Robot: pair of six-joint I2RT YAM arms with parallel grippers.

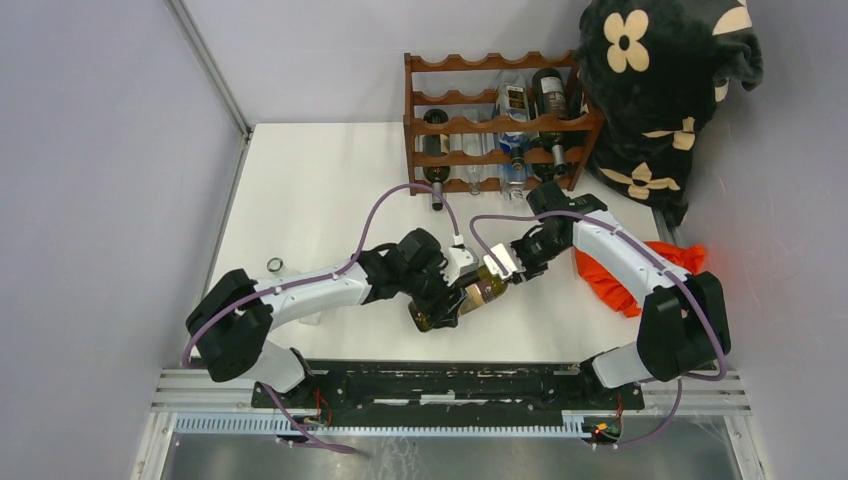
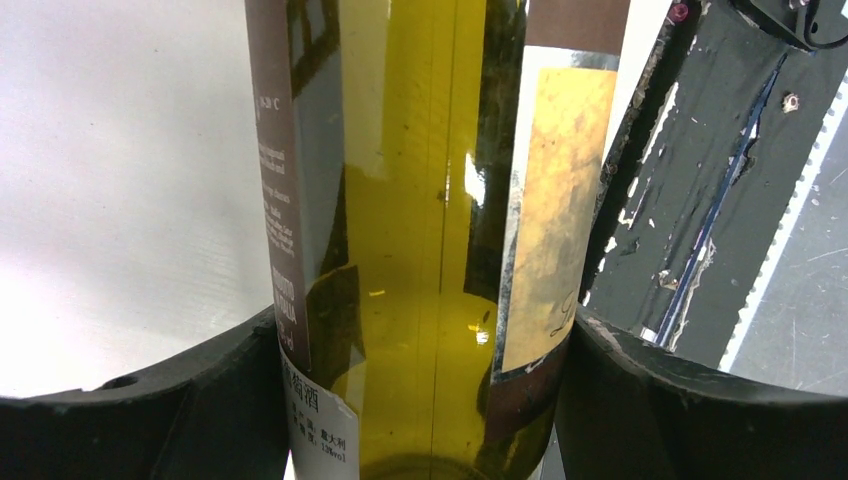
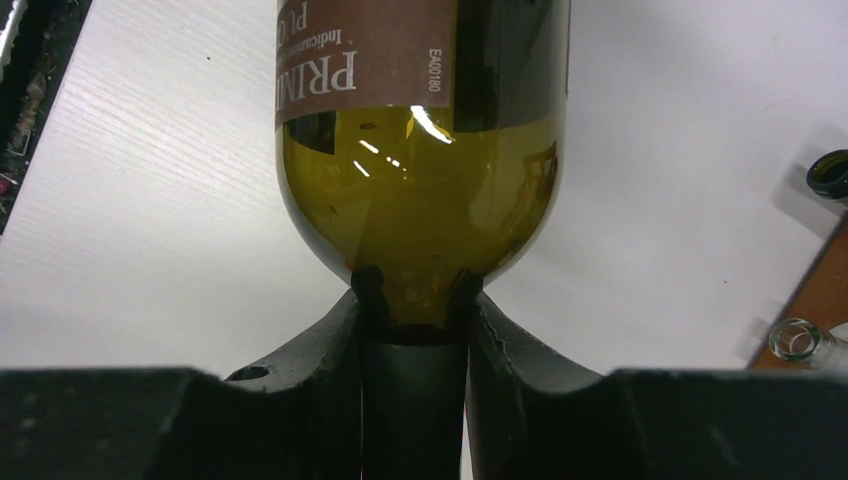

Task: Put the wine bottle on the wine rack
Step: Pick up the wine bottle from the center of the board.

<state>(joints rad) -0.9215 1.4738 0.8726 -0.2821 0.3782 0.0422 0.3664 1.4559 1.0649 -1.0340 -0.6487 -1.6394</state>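
Observation:
An olive-green wine bottle (image 1: pixel 462 296) with brown and gold labels is held between both arms near the table's front middle, base toward the near edge. My left gripper (image 1: pixel 440 292) is shut on its lower body; in the left wrist view the bottle (image 2: pixel 420 250) fills the space between the black fingers (image 2: pixel 230 400). My right gripper (image 1: pixel 510 268) is shut on its neck; in the right wrist view the neck (image 3: pixel 413 370) sits clamped below the shoulder (image 3: pixel 420 210). The reddish-brown wine rack (image 1: pixel 495 122) stands at the table's back with several bottles in it.
A dark floral blanket (image 1: pixel 660 90) is heaped at the back right beside the rack. An orange cloth (image 1: pixel 640 275) lies under the right arm. A small clear cap-like thing (image 1: pixel 275 265) sits at the left. The rack's corner and bottle mouths (image 3: pixel 800 340) show at the right wrist view's edge.

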